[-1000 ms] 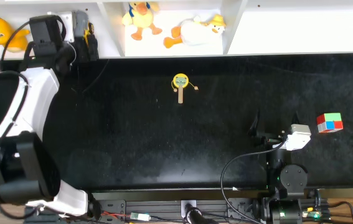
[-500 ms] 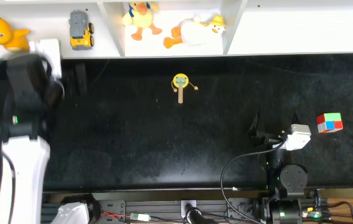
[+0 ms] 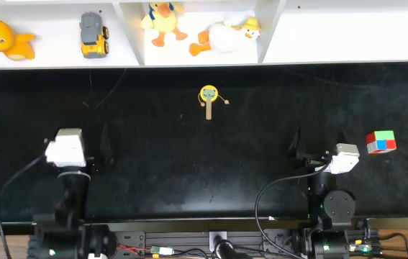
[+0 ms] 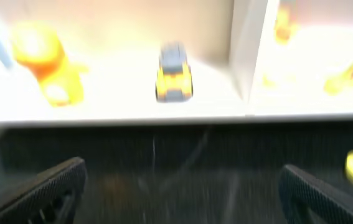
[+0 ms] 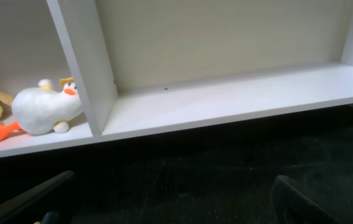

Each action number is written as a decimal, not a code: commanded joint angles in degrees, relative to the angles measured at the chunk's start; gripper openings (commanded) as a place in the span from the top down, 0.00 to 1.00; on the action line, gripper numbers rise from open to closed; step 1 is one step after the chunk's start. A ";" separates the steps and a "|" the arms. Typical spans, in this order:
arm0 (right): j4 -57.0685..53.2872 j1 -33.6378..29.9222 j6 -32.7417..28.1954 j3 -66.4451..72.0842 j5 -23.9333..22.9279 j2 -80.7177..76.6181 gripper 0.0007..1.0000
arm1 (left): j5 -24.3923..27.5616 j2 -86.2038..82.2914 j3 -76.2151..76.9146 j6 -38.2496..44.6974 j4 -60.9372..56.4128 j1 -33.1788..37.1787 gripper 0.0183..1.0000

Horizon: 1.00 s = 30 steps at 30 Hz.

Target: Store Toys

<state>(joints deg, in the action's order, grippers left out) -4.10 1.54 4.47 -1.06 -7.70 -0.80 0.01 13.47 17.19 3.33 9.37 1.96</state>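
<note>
**On the desk, two toys wait while both arms sit folded**

Along the back of the desk (image 3: 189, 173) runs a white shelf (image 3: 340, 36), and four toys are already in it. An orange duck (image 3: 6, 39) and a toy truck (image 3: 91, 34) share the left compartment. A yellow plush duck (image 3: 162, 21) and a white plush duck (image 3: 225, 36) lie together in the middle one. The right compartment is bare, so it is probably meant for what remains.

Two toys are not yet stored. A rattle (image 3: 209, 99), with a round yellow head on a wooden handle, lies mid-desk in front of the middle compartment, well apart from both arms. A colour cube (image 3: 381, 142) sits near the desk's right side, close beside the right arm's wrist.

Both arms are folded low near their bases at the front edge, with their wrists levelled toward the shelf. The left pincer (image 4: 182, 199) holds nothing, its fingers spread wide, and it faces the truck and the orange duck. The right pincer (image 5: 164, 205) is likewise spread and empty, and it looks at the divider beside the bare compartment. This reads as a rest pose between placements. The cube looks like the easier next pick for the right arm, since it sits so close.
</note>
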 commanded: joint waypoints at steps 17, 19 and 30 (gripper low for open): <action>0.26 0.02 0.26 0.79 0.42 0.59 0.01 | -1.01 -13.35 -16.22 7.17 -3.26 -0.15 0.00; 0.26 0.02 0.26 0.79 0.42 0.59 0.01 | -0.98 -13.35 -16.22 7.15 -3.28 0.02 0.00; 0.26 0.02 0.26 0.79 0.42 0.59 0.00 | -1.01 -13.35 -16.22 7.15 -3.52 0.00 0.00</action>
<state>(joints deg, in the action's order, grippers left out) -4.10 1.54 4.49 -1.06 -7.68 -0.80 -0.30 0.75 1.37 9.45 6.13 1.96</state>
